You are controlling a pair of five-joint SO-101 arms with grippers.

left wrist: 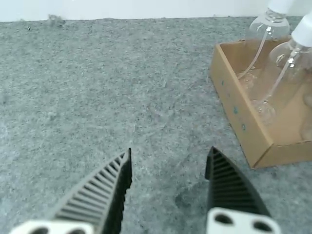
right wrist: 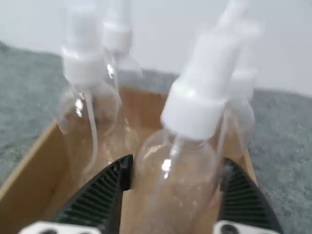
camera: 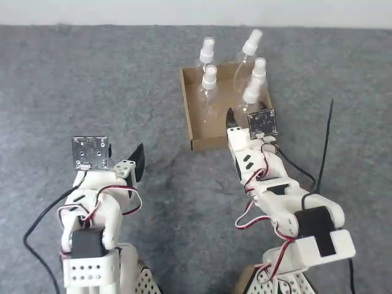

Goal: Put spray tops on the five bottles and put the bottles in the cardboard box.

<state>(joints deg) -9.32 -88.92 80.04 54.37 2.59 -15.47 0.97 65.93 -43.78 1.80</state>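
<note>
The nearest spray bottle (right wrist: 175, 190) stood inside the cardboard box (camera: 187, 110) with four other capped bottles (camera: 209, 82), the right claw (right wrist: 174, 168) part-open around it. The left claw (left wrist: 170, 152) hung part-open and empty above the grey tabletop (camera: 92, 79).

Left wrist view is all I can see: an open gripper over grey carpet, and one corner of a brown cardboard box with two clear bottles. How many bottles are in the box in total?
Observer: The high view shows five clear plastic bottles standing in the brown cardboard box.
Operator: Do all of them have their tops on?
Observer: Yes, each carries a white spray top.
Operator: Where is the right arm now?
Observer: The right gripper is at the nearest bottle, at the box's near end. I cannot tell whether it grips the bottle.
</note>
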